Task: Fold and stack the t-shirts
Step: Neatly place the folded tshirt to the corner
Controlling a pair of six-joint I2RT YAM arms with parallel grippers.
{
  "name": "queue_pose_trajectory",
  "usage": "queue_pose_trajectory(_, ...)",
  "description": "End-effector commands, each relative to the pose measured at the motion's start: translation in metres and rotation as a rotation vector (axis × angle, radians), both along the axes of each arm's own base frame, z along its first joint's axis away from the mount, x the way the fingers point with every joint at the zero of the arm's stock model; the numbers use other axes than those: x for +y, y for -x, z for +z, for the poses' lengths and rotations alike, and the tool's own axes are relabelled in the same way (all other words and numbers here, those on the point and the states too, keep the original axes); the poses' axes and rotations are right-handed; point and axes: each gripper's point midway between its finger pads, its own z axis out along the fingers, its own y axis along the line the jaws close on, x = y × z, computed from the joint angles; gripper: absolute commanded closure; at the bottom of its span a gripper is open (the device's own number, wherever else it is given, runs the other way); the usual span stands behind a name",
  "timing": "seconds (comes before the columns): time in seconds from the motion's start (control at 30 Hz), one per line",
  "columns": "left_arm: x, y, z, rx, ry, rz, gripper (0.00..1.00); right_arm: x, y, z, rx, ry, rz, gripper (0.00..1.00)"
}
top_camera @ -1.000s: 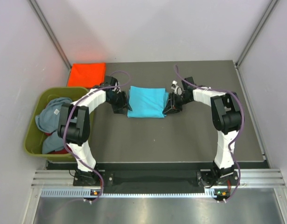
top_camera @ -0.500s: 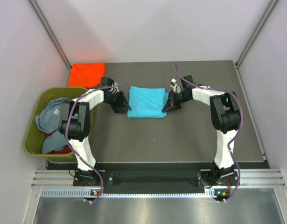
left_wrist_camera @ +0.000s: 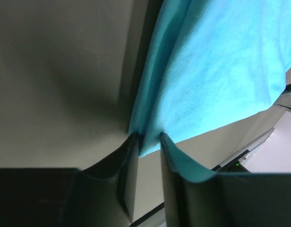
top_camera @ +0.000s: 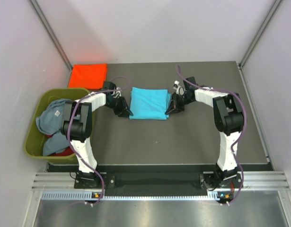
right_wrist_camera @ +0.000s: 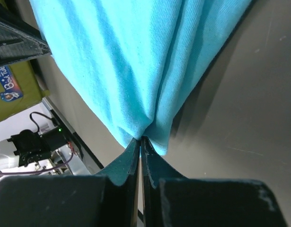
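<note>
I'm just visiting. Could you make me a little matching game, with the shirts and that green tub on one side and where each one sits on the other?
1. turquoise t-shirt
2. orange-red t-shirt
3. grey-blue t-shirt
4. olive-green tub

a. inside the tub
b. beside the table's left edge
c. middle of the table
d. far left corner of the table

Pairs: 1-c, 2-d, 3-a, 4-b

A dark grey matte tabletop [top_camera: 192, 142] was enclosed by pale lilac-white panel walls [top_camera: 159, 28], joined at the far corners by slanting grey metal struts [top_camera: 49, 32]. A ribbed aluminium rail [top_camera: 259, 179] was fixed along the near edge. The scene was lit softly and evenly.
</note>
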Motion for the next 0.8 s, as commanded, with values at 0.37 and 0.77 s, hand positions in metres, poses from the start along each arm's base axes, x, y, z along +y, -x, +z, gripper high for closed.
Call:
queue_pose_trajectory(0.37, 0.011, 0.009, -0.024, 0.062, -0.072, 0.01, 1.0, -0.02, 0.007, 0.022, -0.067, 0.066, 0.045, 1.0)
queue_pose_trajectory(0.77, 0.012, 0.016, -0.026, 0.072, -0.079, -0.02, 1.0, -0.033, -0.012, 0.025, -0.115, 0.128, 0.087, 1.0)
